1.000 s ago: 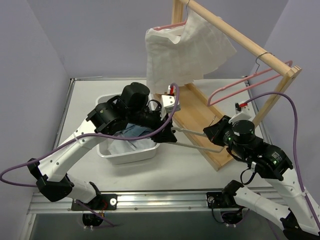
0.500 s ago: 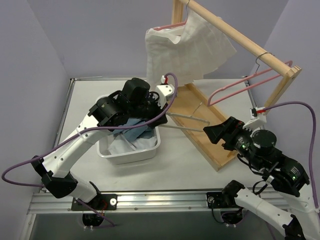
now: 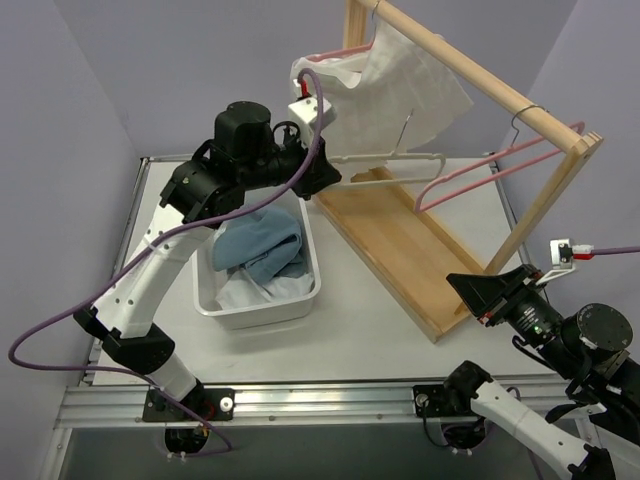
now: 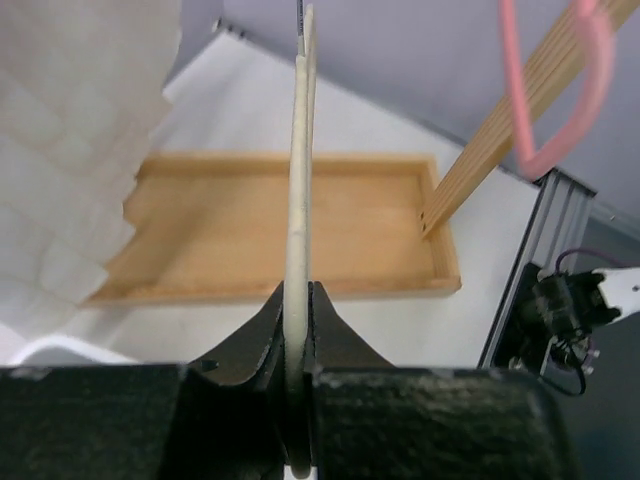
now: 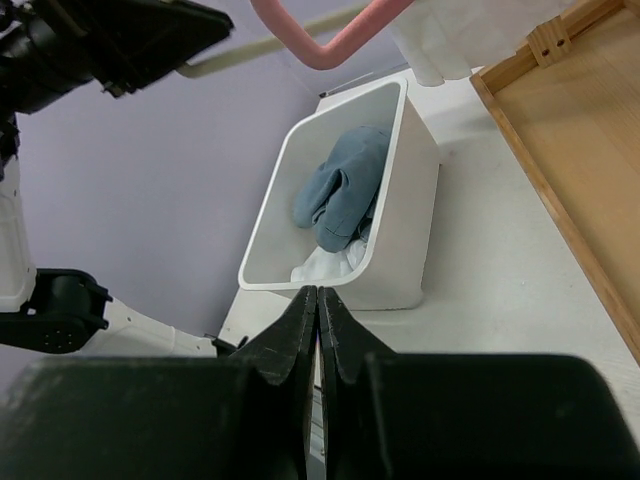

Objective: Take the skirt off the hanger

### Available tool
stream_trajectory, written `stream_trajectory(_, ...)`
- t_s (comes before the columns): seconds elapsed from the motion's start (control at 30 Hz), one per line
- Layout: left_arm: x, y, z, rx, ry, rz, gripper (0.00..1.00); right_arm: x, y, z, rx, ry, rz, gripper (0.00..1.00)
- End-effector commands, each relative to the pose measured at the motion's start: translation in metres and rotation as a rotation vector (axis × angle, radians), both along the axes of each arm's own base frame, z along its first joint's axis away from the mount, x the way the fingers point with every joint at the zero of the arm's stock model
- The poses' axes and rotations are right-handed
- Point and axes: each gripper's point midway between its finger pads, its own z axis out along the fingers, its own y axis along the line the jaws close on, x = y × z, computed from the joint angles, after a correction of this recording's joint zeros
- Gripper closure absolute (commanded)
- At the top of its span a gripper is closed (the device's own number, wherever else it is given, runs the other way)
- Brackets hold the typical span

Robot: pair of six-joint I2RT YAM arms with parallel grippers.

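A blue skirt (image 3: 262, 245) lies crumpled in the white bin (image 3: 258, 305), free of any hanger; the right wrist view shows it there too (image 5: 345, 190). A bare cream hanger (image 3: 400, 158) is held level above the table beside the wooden rack. My left gripper (image 3: 325, 180) is shut on one end of it, and the bar runs straight out between the jaws (image 4: 298, 200). My right gripper (image 3: 470, 290) is drawn back at the near right, shut with nothing in it (image 5: 318, 300).
The wooden rack (image 3: 480, 75) stands on a tray base (image 3: 400, 250) at the right. A white garment (image 3: 380, 90) hangs from a pink hanger at its far end, and an empty pink hanger (image 3: 490, 170) hangs nearer. White cloth (image 5: 325, 265) lies under the blue skirt.
My left arm has lifted the bare cream hanger from over the table and tray up toward the rack. My right arm has pulled back to the near right. The blue skirt stayed in the bin.
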Motion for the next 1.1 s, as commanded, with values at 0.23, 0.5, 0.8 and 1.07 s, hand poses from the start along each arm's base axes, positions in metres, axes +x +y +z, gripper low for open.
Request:
stream_trajectory(0.23, -0.022, -0.019, 0.126, -0.368, -0.189, -0.163, 0.98, 0.003, -0.002, 0.003, 0.003, -0.003, -0.018, 1.0)
stream_trajectory(0.5, -0.024, -0.047, 0.12, -0.436, -0.078, -0.285, 0.98, 0.004, 0.0, 0.002, 0.014, 0.002, -0.021, 1.0)
stream_trajectory(0.8, -0.021, -0.07, 0.118, -0.517, -0.025, -0.372, 0.98, 0.004, -0.002, 0.002, 0.023, 0.009, -0.029, 1.0)
stream_trajectory(1.07, -0.004, -0.083, 0.104, -0.493, 0.009, -0.361, 0.98, 0.004, 0.01, 0.004, 0.055, 0.04, 0.013, 1.0)
